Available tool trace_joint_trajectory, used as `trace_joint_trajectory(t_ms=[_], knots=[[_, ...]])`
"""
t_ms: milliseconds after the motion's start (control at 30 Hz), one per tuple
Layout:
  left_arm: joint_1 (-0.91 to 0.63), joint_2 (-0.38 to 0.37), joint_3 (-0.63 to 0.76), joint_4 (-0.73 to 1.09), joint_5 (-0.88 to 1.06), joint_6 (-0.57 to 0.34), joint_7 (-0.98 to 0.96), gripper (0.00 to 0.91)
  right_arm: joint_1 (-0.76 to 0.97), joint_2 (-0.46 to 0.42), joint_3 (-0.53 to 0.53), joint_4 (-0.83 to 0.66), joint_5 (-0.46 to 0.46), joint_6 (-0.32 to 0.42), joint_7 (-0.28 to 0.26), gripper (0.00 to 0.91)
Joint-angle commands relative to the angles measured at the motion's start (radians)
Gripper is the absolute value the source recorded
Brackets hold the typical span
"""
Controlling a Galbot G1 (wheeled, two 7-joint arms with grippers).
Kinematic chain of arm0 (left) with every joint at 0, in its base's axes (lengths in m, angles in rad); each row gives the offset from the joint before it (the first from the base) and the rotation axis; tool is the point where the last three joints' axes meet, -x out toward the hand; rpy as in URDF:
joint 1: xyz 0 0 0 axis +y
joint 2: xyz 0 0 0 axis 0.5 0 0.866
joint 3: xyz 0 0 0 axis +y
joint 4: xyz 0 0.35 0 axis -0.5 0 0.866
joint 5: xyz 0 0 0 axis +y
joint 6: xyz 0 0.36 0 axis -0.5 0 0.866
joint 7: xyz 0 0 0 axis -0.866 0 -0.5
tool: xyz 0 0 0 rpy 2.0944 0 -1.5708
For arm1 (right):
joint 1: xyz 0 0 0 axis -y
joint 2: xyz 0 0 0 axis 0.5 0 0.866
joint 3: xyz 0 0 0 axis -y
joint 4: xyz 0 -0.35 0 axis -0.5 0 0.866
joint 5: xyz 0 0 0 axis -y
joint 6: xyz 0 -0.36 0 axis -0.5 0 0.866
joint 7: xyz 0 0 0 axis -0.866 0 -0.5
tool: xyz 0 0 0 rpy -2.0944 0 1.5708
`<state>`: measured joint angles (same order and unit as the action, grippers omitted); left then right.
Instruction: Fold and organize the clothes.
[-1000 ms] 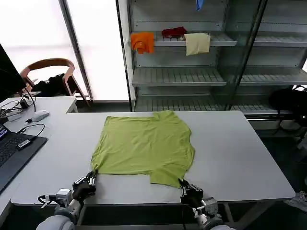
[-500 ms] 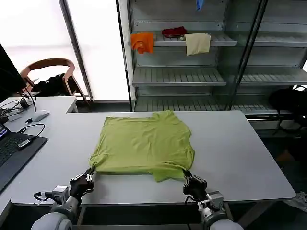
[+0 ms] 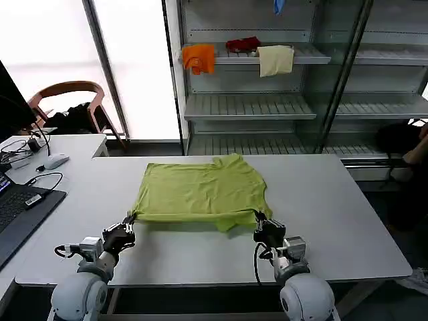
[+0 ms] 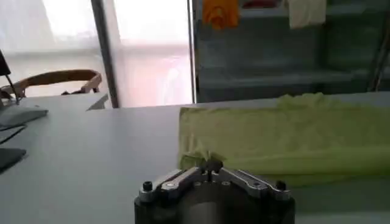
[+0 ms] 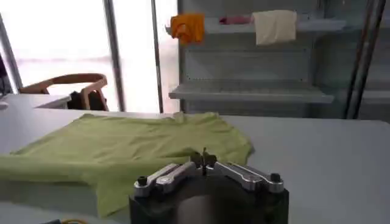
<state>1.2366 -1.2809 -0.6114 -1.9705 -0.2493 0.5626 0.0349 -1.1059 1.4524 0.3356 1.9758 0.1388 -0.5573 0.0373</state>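
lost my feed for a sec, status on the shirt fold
Left gripper and right gripper both shut on the T-shirt's near hem, lifted off the table. Fold unfinished. Nothing in the way.

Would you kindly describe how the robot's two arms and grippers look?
Both arms end in rounded pale-grey shells with silver metal wrist blocks. The left gripper and right gripper are black, and black cables loop from each wrist. In the wrist views each has a dark body, silvery angled finger links and black screws.
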Motion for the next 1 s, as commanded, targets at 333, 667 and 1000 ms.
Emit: trace_joint_trajectory(t_ms=[333, 667, 1000], knots=[[-0.200, -0.002, 0.049, 0.197, 0.079, -0.001, -0.010, 0.010, 0.219, 0.061, -0.009, -0.242, -0.073, 0.001, -0.018, 0.000], [-0.218, -0.009, 0.059, 0.246, 0.122, -0.033, 0.000, 0.907, 0.264, 0.093, -0.011, -0.350, -0.194, 0.065, -0.021, 0.907], [-0.220, -0.003, 0.057, 0.213, 0.122, -0.051, 0.000, 0.907, 0.297, 0.111, 0.002, -0.403, -0.221, 0.100, 0.000, 0.907]])
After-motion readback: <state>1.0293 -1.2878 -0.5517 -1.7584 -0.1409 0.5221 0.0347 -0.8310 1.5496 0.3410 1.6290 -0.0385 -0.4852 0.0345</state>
